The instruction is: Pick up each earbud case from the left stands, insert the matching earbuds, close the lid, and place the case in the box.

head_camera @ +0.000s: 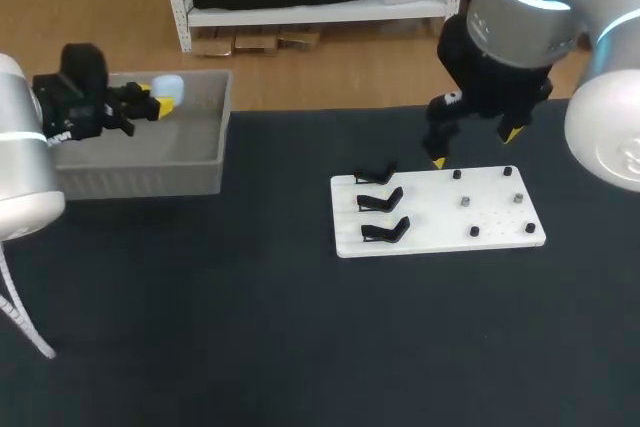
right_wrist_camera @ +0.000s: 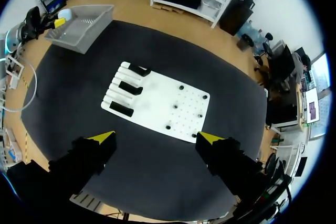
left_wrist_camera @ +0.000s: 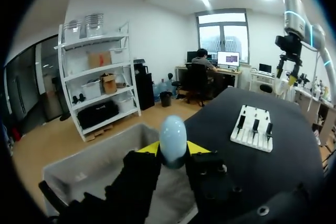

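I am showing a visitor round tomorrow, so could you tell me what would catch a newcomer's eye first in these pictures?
First comes the pale blue earbud case, held by the left gripper with a yellow-tipped finger on either side, above the grey box at the table's far left. Next is the white board right of the middle. Its three black stands are empty, and the open right gripper hangs over its far edge.

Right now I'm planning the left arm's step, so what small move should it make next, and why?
Probably lower the left gripper into the gray box, then open it. It is shut on a closed pale blue earbud case above the box's inside, and the three black stands look empty.
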Motion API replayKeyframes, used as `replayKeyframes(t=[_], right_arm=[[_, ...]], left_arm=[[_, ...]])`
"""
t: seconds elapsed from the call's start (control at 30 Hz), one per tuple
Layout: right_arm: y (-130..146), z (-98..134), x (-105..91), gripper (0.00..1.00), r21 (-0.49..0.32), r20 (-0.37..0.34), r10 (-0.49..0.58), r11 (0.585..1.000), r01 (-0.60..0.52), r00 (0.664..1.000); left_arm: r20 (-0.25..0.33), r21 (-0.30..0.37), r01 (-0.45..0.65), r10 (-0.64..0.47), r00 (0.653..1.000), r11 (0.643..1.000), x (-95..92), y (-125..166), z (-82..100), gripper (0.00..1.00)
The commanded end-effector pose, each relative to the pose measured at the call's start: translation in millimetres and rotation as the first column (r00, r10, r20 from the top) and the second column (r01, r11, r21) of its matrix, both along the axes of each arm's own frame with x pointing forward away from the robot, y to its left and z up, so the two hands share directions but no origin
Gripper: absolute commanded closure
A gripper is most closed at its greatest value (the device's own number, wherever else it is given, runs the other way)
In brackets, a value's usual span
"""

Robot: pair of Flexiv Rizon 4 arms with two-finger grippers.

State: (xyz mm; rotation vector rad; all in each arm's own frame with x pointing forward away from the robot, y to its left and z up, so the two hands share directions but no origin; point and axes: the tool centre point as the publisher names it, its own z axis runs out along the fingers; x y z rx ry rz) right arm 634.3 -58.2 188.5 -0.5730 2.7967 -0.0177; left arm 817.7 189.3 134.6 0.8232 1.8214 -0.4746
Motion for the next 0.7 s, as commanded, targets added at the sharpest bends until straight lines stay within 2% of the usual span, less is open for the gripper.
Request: replayKeyframes(t=[0.03, 0.13, 0.43, 0.47, 0.5, 0.7], right_arm=[[-1.1, 0.1, -1.6, 0.0, 0.002, 0.003, 0.0, 1.0, 0.0, 1.0], [-1.1, 0.1, -1.6, 0.0, 0.002, 0.003, 0.0, 1.0, 0.0, 1.0], [-1.1, 0.1, -1.6, 0.0, 0.002, 0.003, 0.0, 1.0, 0.0, 1.0], [-1.1, 0.1, -1.6, 0.0, 0.002, 0.003, 0.0, 1.0, 0.0, 1.0], [-1.1, 0.1, -1.6, 0.0, 0.002, 0.003, 0.0, 1.0, 0.0, 1.0], [-1.1, 0.1, -1.6, 0.0, 0.002, 0.003, 0.0, 1.0, 0.0, 1.0]], left_arm=[[0.0, 0.009, -0.059, 0.059, 0.998, 0.998, 20.6, 2.7, -17.4, 1.0], [-0.026, 0.01, -0.06, 0.06, 0.998, 0.998, 31.1, 6.8, -31.4, 1.0], [-0.063, 0.024, -0.057, 0.058, 0.996, 0.998, 47.5, 1.3, -46.4, 0.98], [-0.064, 0.026, -0.057, 0.058, 0.996, 0.998, 48.2, 1.3, -46.6, 0.56], [-0.065, 0.027, -0.055, 0.057, 0.996, 0.998, 49.1, 1.3, -46.6, 0.01], [-0.026, 0.041, -0.05, 0.051, 0.998, 0.998, 47.0, 2.2, -37.1, 0.0]])
